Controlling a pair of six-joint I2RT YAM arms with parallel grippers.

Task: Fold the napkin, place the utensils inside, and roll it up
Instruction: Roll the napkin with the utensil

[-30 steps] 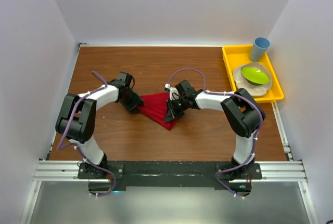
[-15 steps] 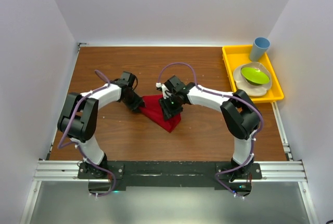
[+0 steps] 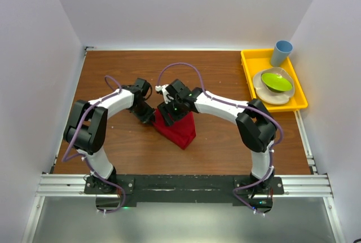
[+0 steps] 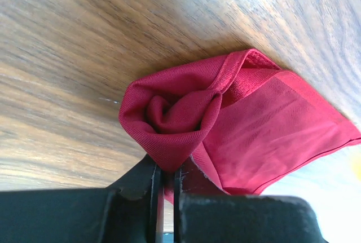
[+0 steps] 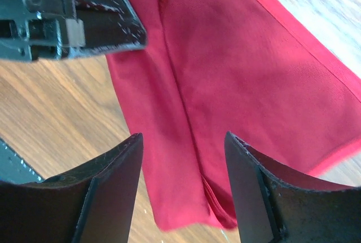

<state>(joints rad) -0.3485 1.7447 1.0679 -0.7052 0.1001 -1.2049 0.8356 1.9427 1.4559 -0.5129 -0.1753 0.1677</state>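
Note:
The red napkin [image 3: 179,131] lies rolled and bunched at the middle of the wooden table. In the left wrist view its rolled end [image 4: 180,113] curls like a spiral, and my left gripper [image 4: 166,172] is shut on that end's lower fold. From above, the left gripper [image 3: 148,116] sits at the napkin's left tip. My right gripper [image 5: 183,141] hovers open over the napkin [image 5: 225,74], its fingers apart with only cloth below them. It stands just right of the left one [image 3: 169,110]. The utensils are hidden.
A yellow tray [image 3: 248,62] at the back right holds a blue cup [image 3: 281,52] and a green bowl [image 3: 276,81] on a white plate. Bare wood [image 3: 113,68] surrounds the napkin. White walls close the table's sides.
My right gripper let go, opened and slid left along the napkin. My left gripper closed on the napkin's left end. The cloth is now narrower and more rolled.

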